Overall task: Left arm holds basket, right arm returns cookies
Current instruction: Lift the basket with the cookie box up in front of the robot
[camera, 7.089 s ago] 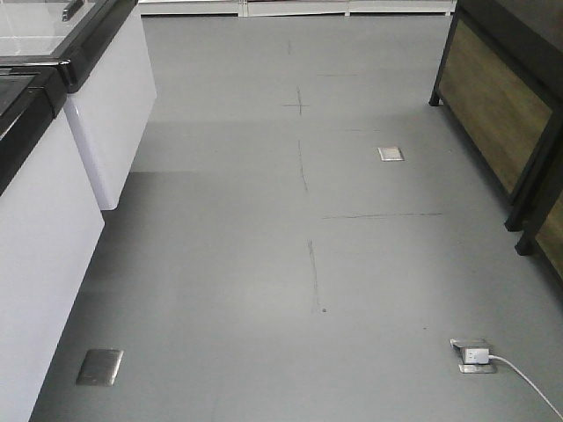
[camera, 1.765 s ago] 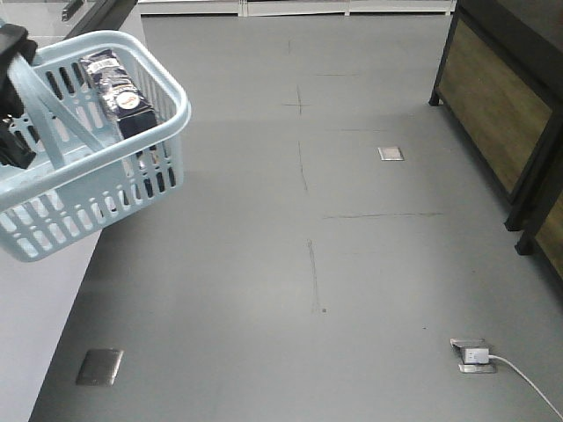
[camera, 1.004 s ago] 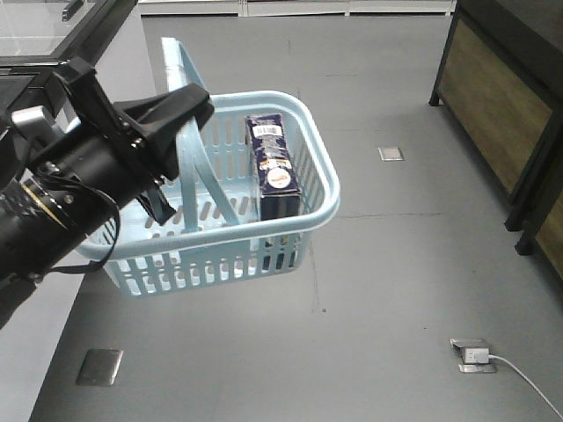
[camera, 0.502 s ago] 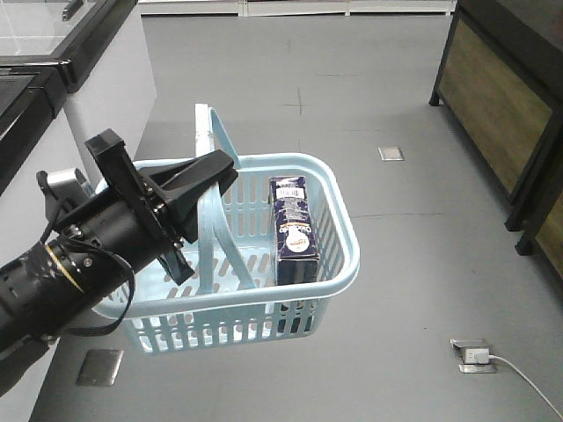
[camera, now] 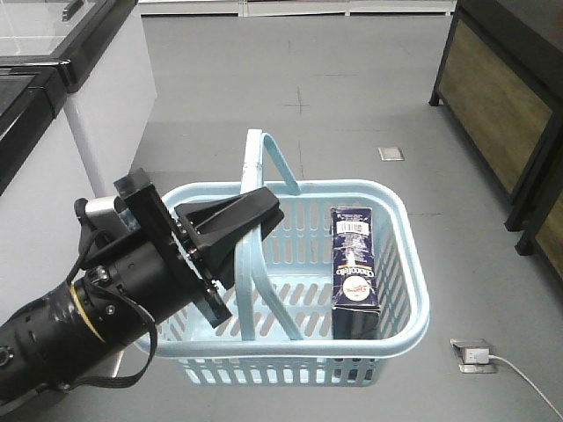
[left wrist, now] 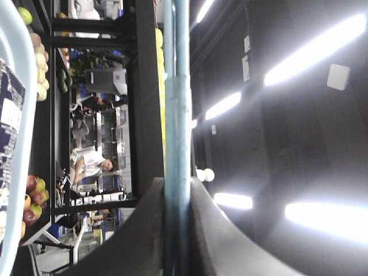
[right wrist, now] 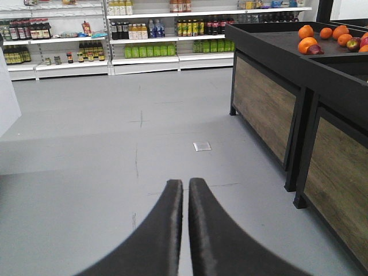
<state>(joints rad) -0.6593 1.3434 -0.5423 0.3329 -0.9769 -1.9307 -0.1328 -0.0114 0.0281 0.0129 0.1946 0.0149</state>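
In the front view my left gripper [camera: 258, 216] is shut on both hoop handles of the light blue basket [camera: 400, 264], which hangs above the floor at centre frame. The dark navy cookies box [camera: 354, 268] stands inside the basket against its right wall, barcode end up. The left wrist view shows the blue handles [left wrist: 176, 86] clamped between the left gripper's [left wrist: 176, 185] fingers, with the cookies box [left wrist: 8, 135] at the left edge. My right gripper [right wrist: 185, 183] is shut with nothing in it, over bare floor, and does not show in the front view.
White freezer cabinets [camera: 110, 97] line the left side. A black stand with wood panels [camera: 501, 97] stands at the right, with oranges [right wrist: 322, 35] on top. A floor socket with a white plug [camera: 473, 354] lies at lower right. Bottle shelves [right wrist: 144, 34] run along the far wall.
The left arm has swung the basket, with the cookies box inside, from the upper left to the centre and nearer the camera. Seven seconds ago neither was in view.
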